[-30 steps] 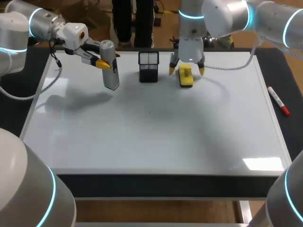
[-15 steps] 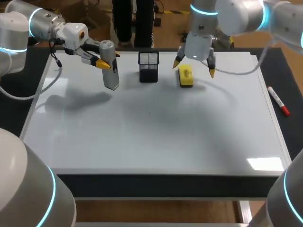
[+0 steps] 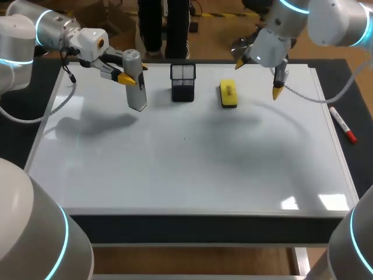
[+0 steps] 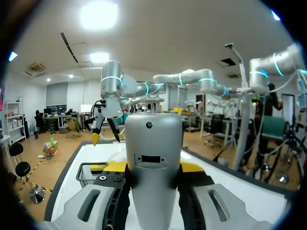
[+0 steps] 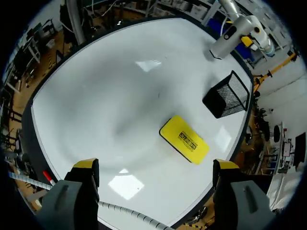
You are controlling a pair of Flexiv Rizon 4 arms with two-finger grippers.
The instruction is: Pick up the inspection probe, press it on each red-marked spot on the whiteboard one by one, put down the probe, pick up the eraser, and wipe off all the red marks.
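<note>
Over the whiteboard's left part, my left jaws pinch the probe (image 3: 135, 81), upright. My right jaws hang spread, to the right of the eraser (image 3: 228, 94) lying beside the mesh basket (image 3: 182, 81).

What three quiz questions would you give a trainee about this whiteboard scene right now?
1. Fill in: the black mesh basket stands on the whiteboard between the grey cylindrical probe and the yellow rectangular ___.
2. True or false: the right end effector is open and touches nothing.
3. The left end effector is shut on: A the probe, B the basket, C the red marker pen.
Key: 1 eraser; 2 true; 3 A.
</note>
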